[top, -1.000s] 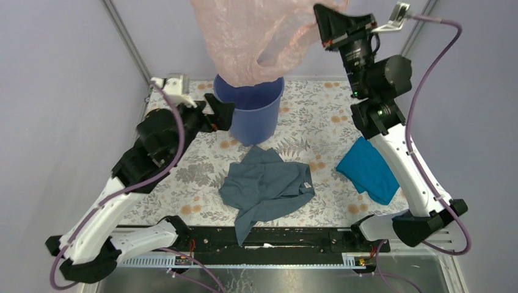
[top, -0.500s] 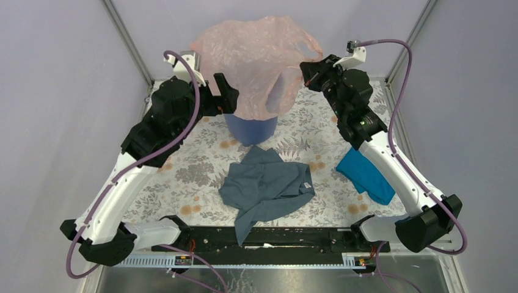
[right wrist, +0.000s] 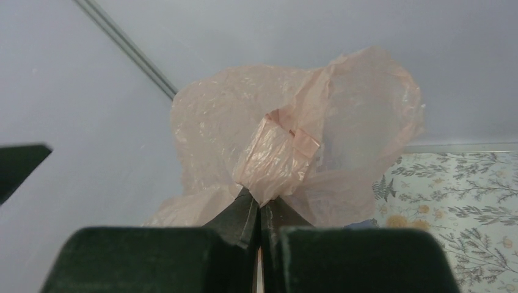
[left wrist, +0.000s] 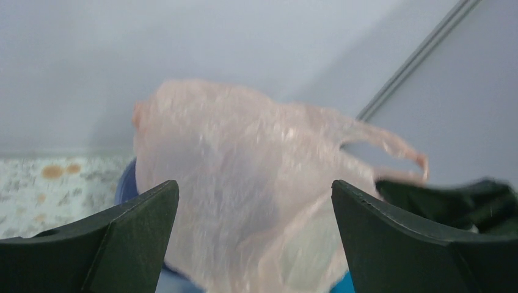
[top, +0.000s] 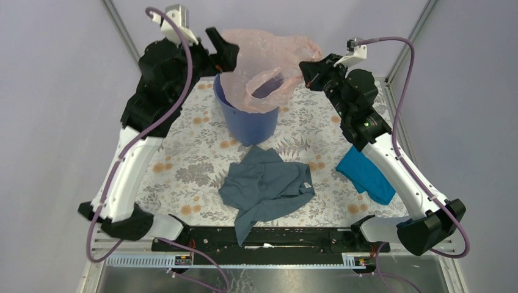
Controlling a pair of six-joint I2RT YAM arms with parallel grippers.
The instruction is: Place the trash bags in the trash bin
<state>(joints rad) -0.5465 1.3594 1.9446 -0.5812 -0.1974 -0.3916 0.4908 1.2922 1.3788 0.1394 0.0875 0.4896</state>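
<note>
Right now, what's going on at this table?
The right gripper is pinched shut on a bunched corner of the pink trash bag and holds it over the blue bin. The bag's lower end sags to the bin's mouth, while most of it is above the rim. The left gripper is open beside the bag, gripping nothing. A grey shirt and a turquoise cloth lie on the table.

Pink bag [top: 269, 52], blue bin [top: 250, 126], floral-patterned table [top: 189, 171]
</note>
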